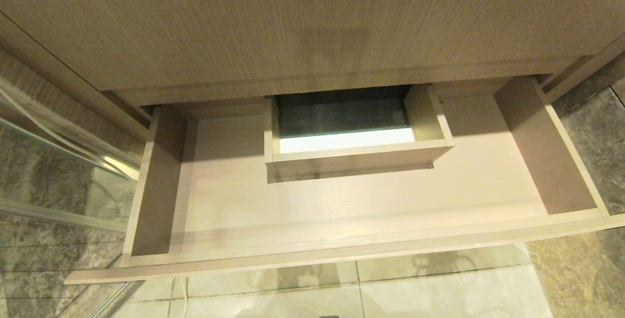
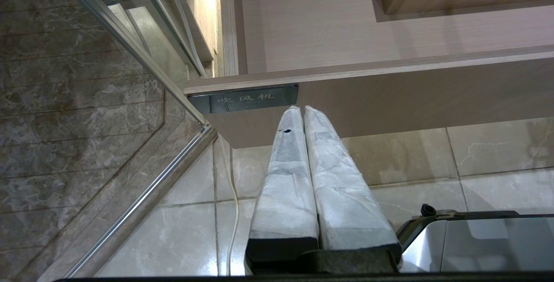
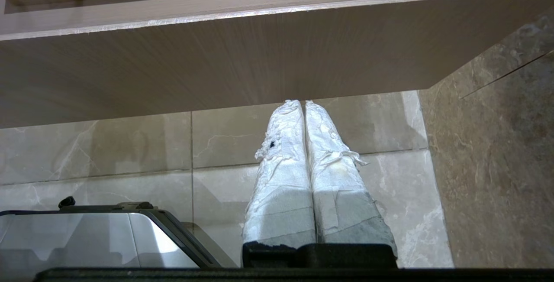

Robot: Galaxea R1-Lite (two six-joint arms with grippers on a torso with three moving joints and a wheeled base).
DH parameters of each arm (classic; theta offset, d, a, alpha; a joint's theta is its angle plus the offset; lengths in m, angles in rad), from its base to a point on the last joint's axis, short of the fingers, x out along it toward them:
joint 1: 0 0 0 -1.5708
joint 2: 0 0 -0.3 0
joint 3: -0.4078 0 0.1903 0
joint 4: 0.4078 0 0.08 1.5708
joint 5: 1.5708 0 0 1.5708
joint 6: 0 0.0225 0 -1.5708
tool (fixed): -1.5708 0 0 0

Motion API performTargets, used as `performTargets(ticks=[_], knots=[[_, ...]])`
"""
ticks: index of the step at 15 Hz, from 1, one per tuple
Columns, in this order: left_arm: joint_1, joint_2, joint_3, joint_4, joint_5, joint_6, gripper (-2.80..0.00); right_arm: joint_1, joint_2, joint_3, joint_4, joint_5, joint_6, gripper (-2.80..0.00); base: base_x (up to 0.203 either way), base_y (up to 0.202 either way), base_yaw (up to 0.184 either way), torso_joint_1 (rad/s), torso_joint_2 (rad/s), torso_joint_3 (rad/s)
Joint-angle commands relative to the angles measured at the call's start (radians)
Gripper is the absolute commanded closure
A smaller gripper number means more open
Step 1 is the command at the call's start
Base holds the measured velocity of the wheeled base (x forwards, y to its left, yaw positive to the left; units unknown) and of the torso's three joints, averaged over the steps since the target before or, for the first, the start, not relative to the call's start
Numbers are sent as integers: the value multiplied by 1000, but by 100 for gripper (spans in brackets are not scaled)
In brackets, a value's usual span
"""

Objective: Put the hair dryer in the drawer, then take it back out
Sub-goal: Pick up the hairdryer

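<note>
The light-wood drawer point(image 1: 342, 249) stands pulled out below the vanity, its floor bare, with a boxed rectangular cutout point(image 1: 359, 154) at mid-back. The hair dryer is out of view. In the left wrist view my left gripper point(image 2: 301, 108) hangs shut and empty in front of the drawer point(image 2: 389, 91), just below the small dark label point(image 2: 244, 98) at the left end of its front panel. My right gripper point(image 3: 301, 102) is shut with nothing in it, below the front panel of the drawer point(image 3: 216, 65) toward its right end. Neither arm shows in the head view.
A glass shower partition with a metal frame point(image 1: 53, 161) stands at the left. A thin white cord point(image 2: 233, 195) lies on the pale floor tiles. A marble wall point(image 3: 497, 152) rises at the right. The robot's shiny base point(image 2: 476, 243) sits below the grippers.
</note>
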Motion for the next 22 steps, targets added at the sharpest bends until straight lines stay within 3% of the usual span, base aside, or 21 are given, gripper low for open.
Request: performTargets(ticks=[1,9,17,22], knots=[[-1,2,0,0,1,0,0,0,0,2,-1,0,-1,0,0,0,0,0,0,0],[-1,2,0,0,0,-2,0,0,0,2,-1,3,-8,0,0,0,0,0,0,0],[-1,2,0,0,0,-2,0,0,0,0,0,0,-2,0,0,-11,165,3,3,3],[-1,2,0,0,0,-2,0,0,0,0,-1,0,-5,0,-1,-3,30,1,2,1]])
